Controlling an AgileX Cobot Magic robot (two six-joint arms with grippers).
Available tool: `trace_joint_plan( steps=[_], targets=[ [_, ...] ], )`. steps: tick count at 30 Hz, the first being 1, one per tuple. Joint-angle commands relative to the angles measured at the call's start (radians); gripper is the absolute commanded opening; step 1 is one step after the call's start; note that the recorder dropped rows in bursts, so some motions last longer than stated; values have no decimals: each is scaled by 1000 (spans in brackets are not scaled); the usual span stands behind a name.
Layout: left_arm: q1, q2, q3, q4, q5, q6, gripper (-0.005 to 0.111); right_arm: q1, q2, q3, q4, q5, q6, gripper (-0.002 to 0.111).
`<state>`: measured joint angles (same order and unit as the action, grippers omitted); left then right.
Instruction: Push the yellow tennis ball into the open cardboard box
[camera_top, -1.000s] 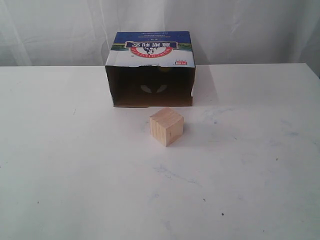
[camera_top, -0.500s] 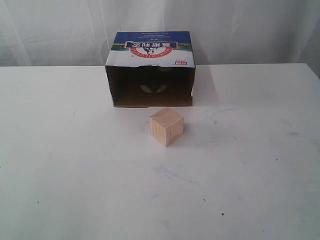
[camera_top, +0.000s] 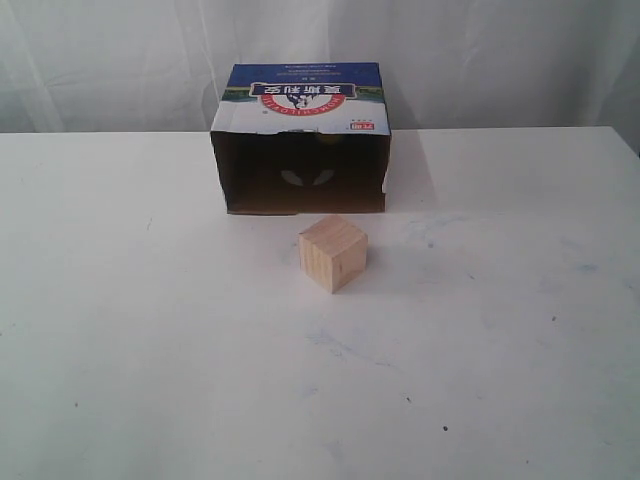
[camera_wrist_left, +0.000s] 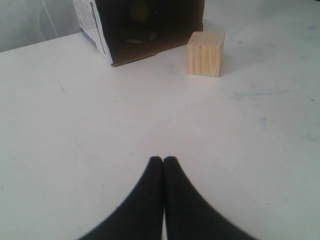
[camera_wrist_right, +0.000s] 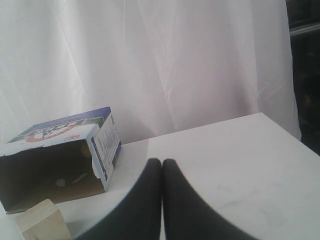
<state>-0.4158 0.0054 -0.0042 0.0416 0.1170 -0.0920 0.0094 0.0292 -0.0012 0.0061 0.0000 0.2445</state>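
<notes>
The open cardboard box lies on its side at the back of the table, its dark opening facing the front. Deep inside it, the yellow tennis ball shows as a dim yellow patch; the right wrist view also catches the ball against the box's inner wall. My left gripper is shut with nothing in it, low over bare table well in front of the box. My right gripper is shut and empty too, off to the side of the box. Neither gripper appears in the exterior view.
A pale wooden cube stands on the white table just in front of the box's opening, slightly right of its middle. It also shows as the cube and the cube in the wrist views. A white curtain hangs behind.
</notes>
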Motion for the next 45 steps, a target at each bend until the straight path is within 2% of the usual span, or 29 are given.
trace_joint_plan(
  steps=[1, 7, 13, 27, 32, 38, 45],
  targets=[
    [-6, -5, 4, -9, 4, 4, 0, 0, -5, 1, 1, -6, 6, 0],
    [-6, -5, 4, -9, 12, 6, 0, 0, -5, 1, 1, -6, 6, 0],
    [-6, -5, 4, -9, 16, 92, 0, 0, -5, 1, 1, -6, 6, 0],
    [-6, -5, 4, -9, 16, 92, 0, 0, -5, 1, 1, -6, 6, 0],
    [43, -5, 4, -9, 13, 92, 0, 0, -5, 1, 1, -6, 6, 0],
    [138, -5, 4, -9, 11, 92, 0, 0, -5, 1, 1, -6, 6, 0],
    [313, -5, 4, -9, 11, 92, 0, 0, -5, 1, 1, -6, 6, 0]
  ],
)
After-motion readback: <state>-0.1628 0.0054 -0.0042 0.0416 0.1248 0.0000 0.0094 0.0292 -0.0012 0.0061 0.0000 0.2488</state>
